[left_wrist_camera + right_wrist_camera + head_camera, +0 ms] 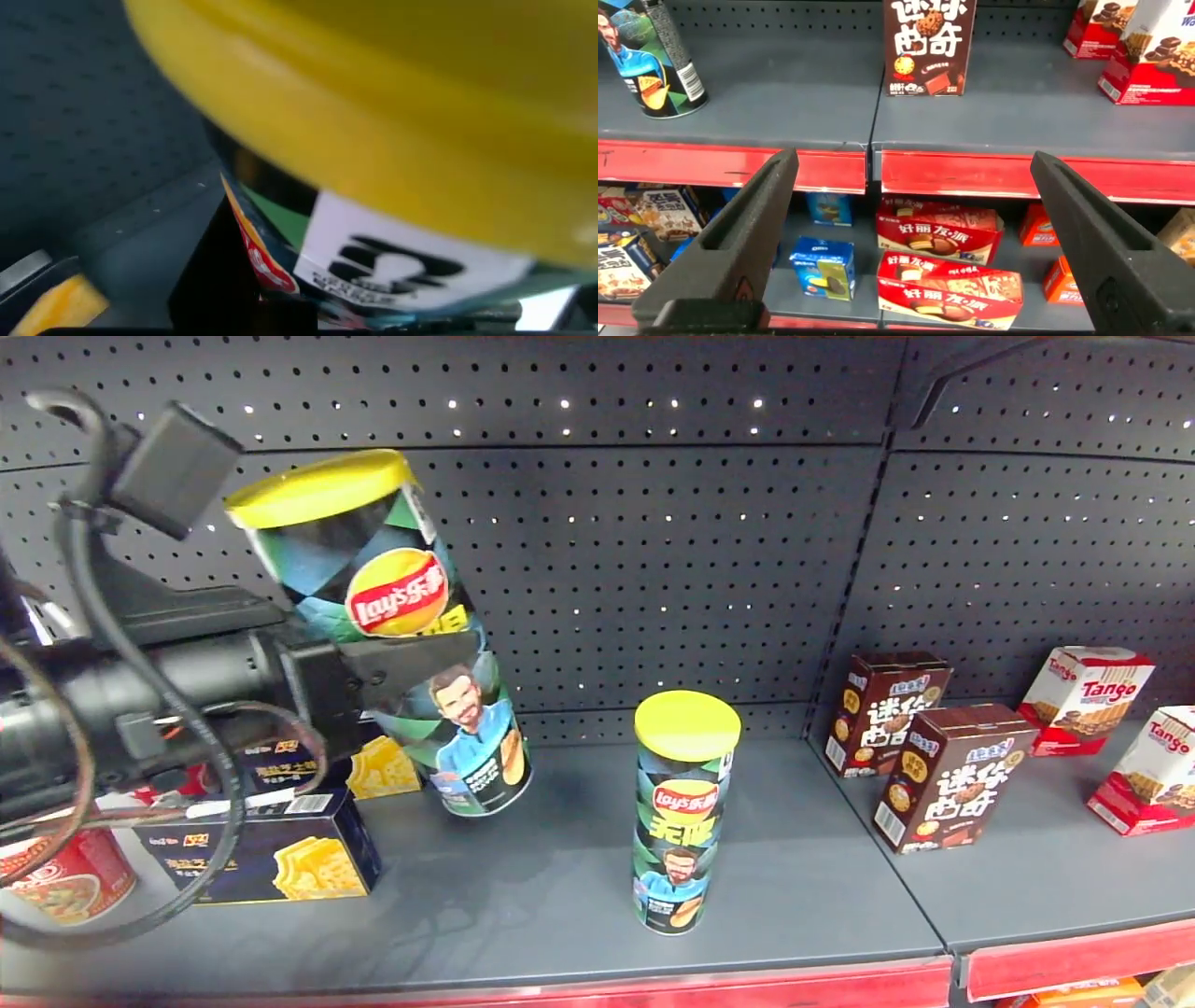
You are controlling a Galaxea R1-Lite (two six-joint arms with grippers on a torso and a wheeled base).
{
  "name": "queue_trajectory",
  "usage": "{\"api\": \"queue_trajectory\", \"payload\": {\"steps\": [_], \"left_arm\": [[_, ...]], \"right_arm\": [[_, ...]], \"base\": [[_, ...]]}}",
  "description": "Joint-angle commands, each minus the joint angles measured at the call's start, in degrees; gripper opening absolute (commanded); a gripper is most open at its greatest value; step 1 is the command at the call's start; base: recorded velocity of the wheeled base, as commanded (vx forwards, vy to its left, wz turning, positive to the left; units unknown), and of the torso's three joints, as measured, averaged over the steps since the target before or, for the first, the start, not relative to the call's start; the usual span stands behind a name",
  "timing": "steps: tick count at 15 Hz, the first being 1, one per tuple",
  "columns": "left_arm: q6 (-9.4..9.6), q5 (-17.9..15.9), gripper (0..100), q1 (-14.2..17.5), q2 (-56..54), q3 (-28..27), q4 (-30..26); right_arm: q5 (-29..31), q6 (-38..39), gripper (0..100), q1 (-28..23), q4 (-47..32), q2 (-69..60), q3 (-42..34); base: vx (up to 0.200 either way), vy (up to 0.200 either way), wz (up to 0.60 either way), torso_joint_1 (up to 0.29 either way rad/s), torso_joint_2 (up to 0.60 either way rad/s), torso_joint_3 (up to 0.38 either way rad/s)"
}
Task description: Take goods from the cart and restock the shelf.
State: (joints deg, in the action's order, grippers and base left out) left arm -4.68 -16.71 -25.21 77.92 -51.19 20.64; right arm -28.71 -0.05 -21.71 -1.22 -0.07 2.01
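Plainly, the left gripper point(415, 663) is gripping the held can point(373, 588) round its middle, fingers closed against its sides. That can is hanging tilted over the left part of the shelf point(560, 896). Its long axis is leaning, the yellow lid point(374, 112) up and to the left and the base down and to the right; whether the base is touching the board I cannot tell. Bare board is lying under and just right of the base, between the blue boxes point(271, 854) on the left and the standing can point(686, 812), which is upright, to the right and nearer. So the coming move, as I judge it, is calling for righting the can and lowering it there, and the left arm is the one placed for it. The right gripper point(915, 159) is hanging low before the shelf's red edge, fingers wide apart and holding nothing. Both cans are wearing a red-and-yellow oval logo and a man's portrait. Brown boxes point(948, 775) off to the right are carrying large pale characters, which I am leaving unread.
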Motion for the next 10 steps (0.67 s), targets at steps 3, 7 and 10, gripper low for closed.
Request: {"api": "queue_trajectory", "payload": {"steps": [3, 7, 10], "left_arm": [[-0.06, -3.59, 0, 1.57, 19.11, -12.36, -0.25], [0.2, -8.77, 0, 3.59, 31.06, -23.52, -0.25], [1.43, -12.2, 0, 5.52, 35.98, -26.77, -0.25]], "right_arm": [[-0.03, -0.04, 100, 0.0, -0.01, 0.07, 0.01], [-0.03, -0.04, 100, 0.0, -0.01, 0.07, 0.01], [-0.03, -0.04, 100, 0.0, -0.01, 0.07, 0.01]], "base": [[0.0, 0.0, 0.0, 0.0, 0.0, 0.0], [0.0, 0.0, 0.0, 0.0, 0.0, 0.0], [0.0, 0.0, 0.0, 0.0, 0.0, 0.0]]}}
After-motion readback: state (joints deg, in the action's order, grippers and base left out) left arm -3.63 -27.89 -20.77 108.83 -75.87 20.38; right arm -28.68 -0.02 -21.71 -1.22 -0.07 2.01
